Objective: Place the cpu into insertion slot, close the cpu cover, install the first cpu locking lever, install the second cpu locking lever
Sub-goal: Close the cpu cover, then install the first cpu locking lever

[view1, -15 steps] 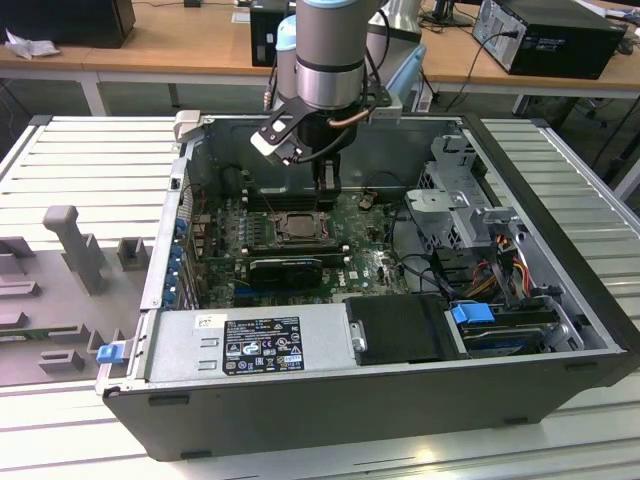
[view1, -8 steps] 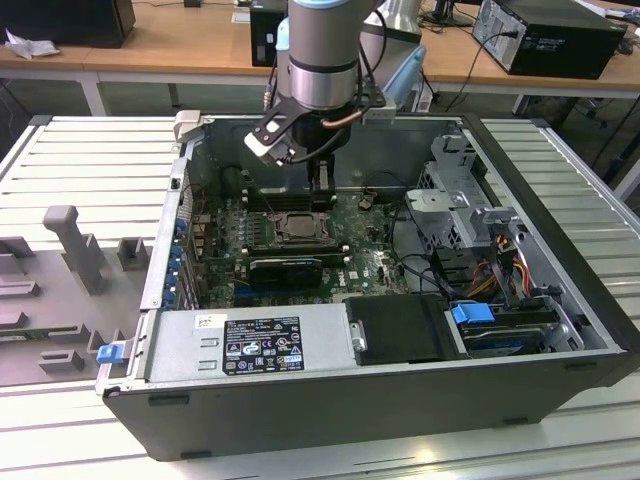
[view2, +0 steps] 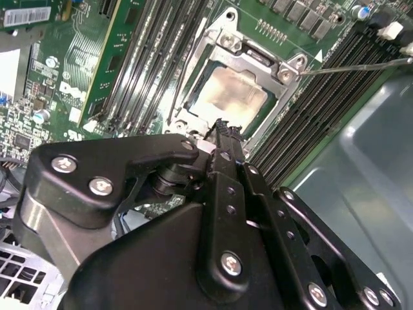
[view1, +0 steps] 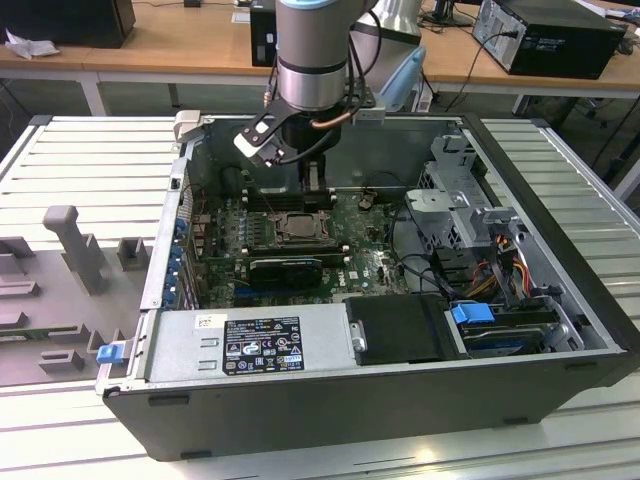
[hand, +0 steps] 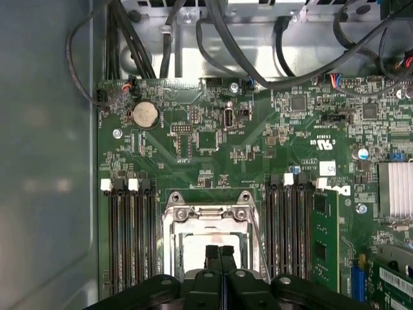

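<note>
Silver-grey metal top of the cpu [view2: 229, 95], seated flat in the insertion slot [view1: 298, 226] on the green motherboard [hand: 213, 152]. Ringed by the cpu cover [hand: 208, 219], lying down over the chip, metal top visible through its window.

Directly above the chip, the gripper [hand: 219, 253]: black fingertips pressed together, nothing between them. Tips near the cover's edge in the second wrist view; contact not determinable.

One thin wire lever [view2: 348, 64] jutting from a socket corner out across the memory slots [view2: 315, 106]. A second wire lever [view2: 182, 87] lying along the opposite side of the frame. Latched or not: cannot tell.

In the exterior view, arm [view1: 312, 60] reaching down into the open computer case [view1: 350, 410], set on a slatted grey table [view1: 90, 150]. Coin cell [hand: 145, 115] well apart from the socket.
</note>
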